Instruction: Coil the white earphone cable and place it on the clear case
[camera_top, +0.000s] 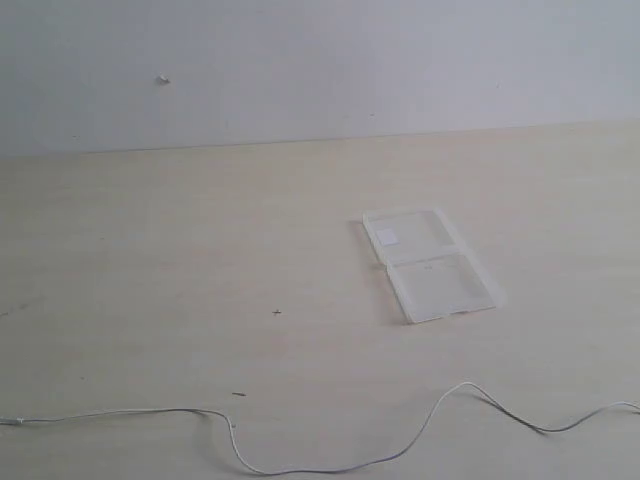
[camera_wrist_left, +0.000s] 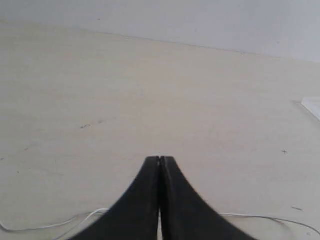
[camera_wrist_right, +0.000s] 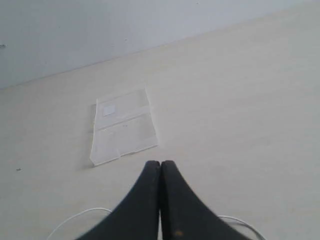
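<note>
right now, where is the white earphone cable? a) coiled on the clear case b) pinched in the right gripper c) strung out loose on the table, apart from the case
c: the white earphone cable lies uncoiled across the table, nowhere touching the clear case, and the right gripper is shut on nothing.

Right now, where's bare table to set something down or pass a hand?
Free: table left of the clear case, back to the wall; also the strip between case and white earphone cable. Crowded only along the near edge, where it snakes.
</note>
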